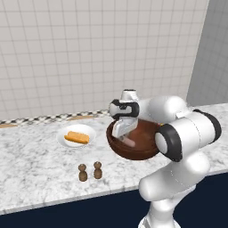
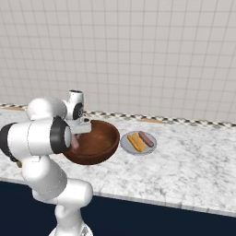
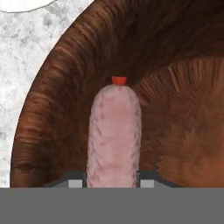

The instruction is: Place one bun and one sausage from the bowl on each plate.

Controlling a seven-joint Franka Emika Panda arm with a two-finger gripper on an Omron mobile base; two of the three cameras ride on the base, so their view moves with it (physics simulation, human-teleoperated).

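Note:
The dark reddish-brown bowl [image 1: 133, 153] [image 2: 99, 138] [image 3: 52, 100] stands on the marble counter. My gripper [image 1: 123, 135] [image 3: 112, 183] reaches down into it. In the hand view a pale pink sausage [image 3: 114, 135] [image 1: 129, 141] lies on the bowl's floor, and both fingertips [image 3: 76, 181] press against its sides. In the left base view, a white plate [image 1: 90, 130] left of the bowl carries one bun [image 1: 76, 137]. In the right base view, a grey plate [image 2: 126, 148] right of the bowl carries a bun [image 2: 135, 142] and a sausage [image 2: 146, 138].
Two small brown shakers [image 1: 83, 173] [image 1: 97, 170] stand near the counter's front edge, in front of the left plate. A tiled wall runs along the back of the counter. My own arm hides part of the bowl in both base views.

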